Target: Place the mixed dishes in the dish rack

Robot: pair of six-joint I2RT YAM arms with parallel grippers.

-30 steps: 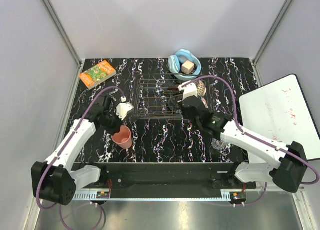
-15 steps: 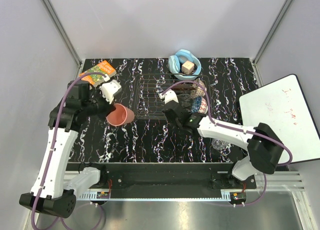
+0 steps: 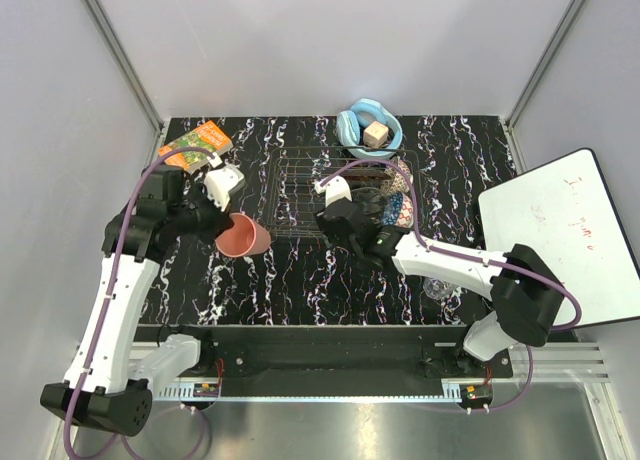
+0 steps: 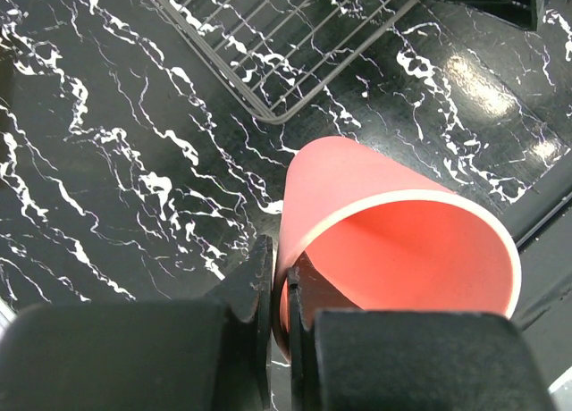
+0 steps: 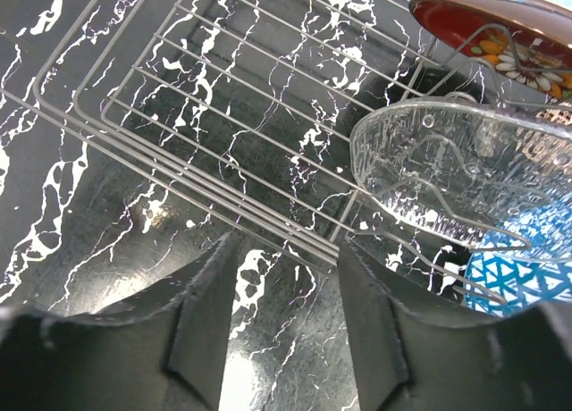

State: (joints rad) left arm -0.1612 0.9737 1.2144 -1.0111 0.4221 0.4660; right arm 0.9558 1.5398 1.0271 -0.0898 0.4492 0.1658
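My left gripper (image 3: pixel 226 229) is shut on the rim of the pink plastic cup (image 3: pixel 244 237), one finger inside and one outside. The cup (image 4: pixel 393 232) is held tipped on its side above the table, just left of the dish rack's (image 3: pixel 297 186) near left corner (image 4: pixel 295 45). My right gripper (image 3: pixel 336 226) is open and empty over the rack's near edge (image 5: pixel 206 98). In the rack's right part stand the red floral plate (image 5: pixel 500 27), the clear glass bowl (image 5: pixel 447 161) and the blue patterned bowl (image 5: pixel 509 281). The clear glass cup (image 3: pixel 437 287) sits on the table at the near right.
A light-blue bowl with a tan cube (image 3: pixel 371 131) sits behind the rack. An orange-green book (image 3: pixel 195 147) lies at the far left. A whiteboard (image 3: pixel 560 235) lies beyond the table's right edge. Grey walls close in the sides and back.
My left gripper has lifted the pink cup off the table, tipped it sideways and carried it up toward the rack's left side. My right gripper has moved left along the rack's near edge.
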